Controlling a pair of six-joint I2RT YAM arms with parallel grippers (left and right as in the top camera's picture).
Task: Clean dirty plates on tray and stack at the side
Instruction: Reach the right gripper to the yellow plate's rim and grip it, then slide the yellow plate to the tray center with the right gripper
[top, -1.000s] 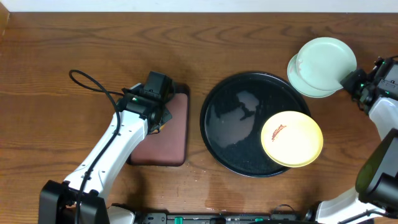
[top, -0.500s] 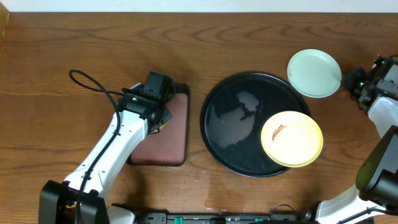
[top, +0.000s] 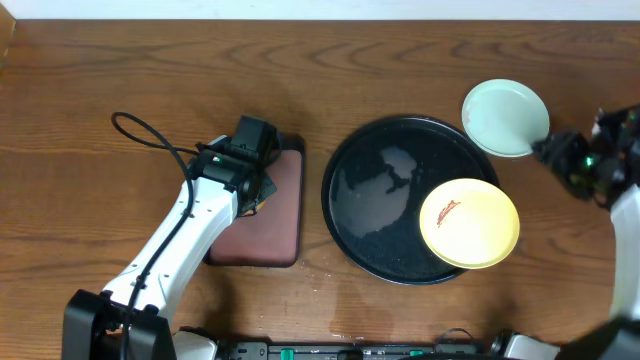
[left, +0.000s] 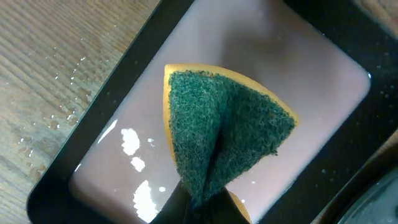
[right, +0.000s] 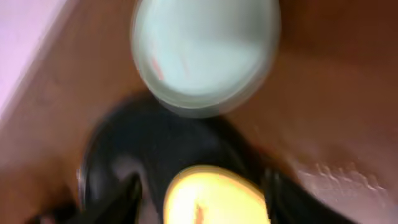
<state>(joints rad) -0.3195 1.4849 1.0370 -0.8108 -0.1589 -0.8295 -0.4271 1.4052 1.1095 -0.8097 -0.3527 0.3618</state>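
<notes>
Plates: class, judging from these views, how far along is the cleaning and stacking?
Done: two stacked mint plates sit on the table beside the black tray. In hand: the left gripper pinches a green sponge over the maroon tray; the right gripper is open, empty. Left: the yellow plate, smeared, on the tray.

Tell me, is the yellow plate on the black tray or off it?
On it: the yellow plate rests on the tray's lower right, overhanging its rim.

Right wrist view motion-blurred; glare on tray (top: 390, 170).
</notes>
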